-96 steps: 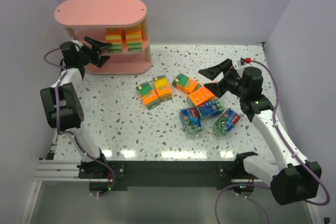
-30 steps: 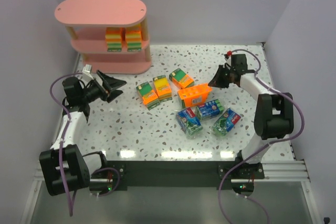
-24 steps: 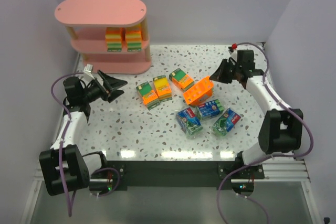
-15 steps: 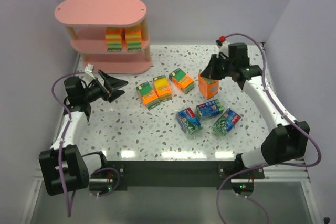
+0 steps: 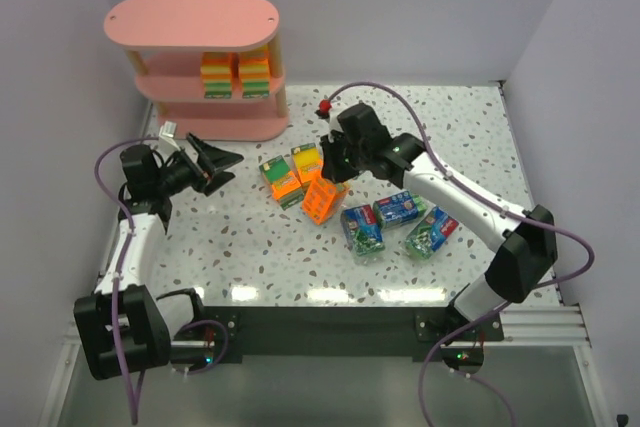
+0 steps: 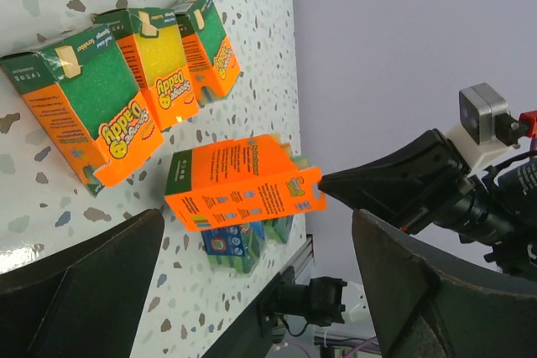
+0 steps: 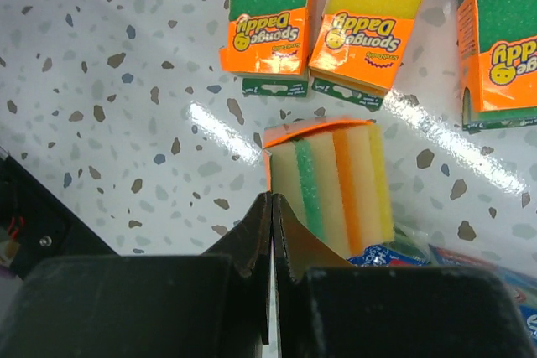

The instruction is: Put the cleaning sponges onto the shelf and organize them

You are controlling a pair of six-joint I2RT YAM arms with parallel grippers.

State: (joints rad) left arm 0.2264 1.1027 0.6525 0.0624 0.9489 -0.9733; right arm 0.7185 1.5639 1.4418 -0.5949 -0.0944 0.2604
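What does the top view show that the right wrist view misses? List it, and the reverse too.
Only the top view: the shelf, the two shelved packs on its middle tier, and the open left gripper.
Only the right wrist view: the striped end of the held pack, with white, green, orange and yellow layers.
Both: the right gripper shut on the held pack's edge, and two orange packs lying side by side on the table.

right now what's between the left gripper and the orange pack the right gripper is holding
Two orange sponge packs lie side by side between the open left gripper and the held pack, clear in the top view.
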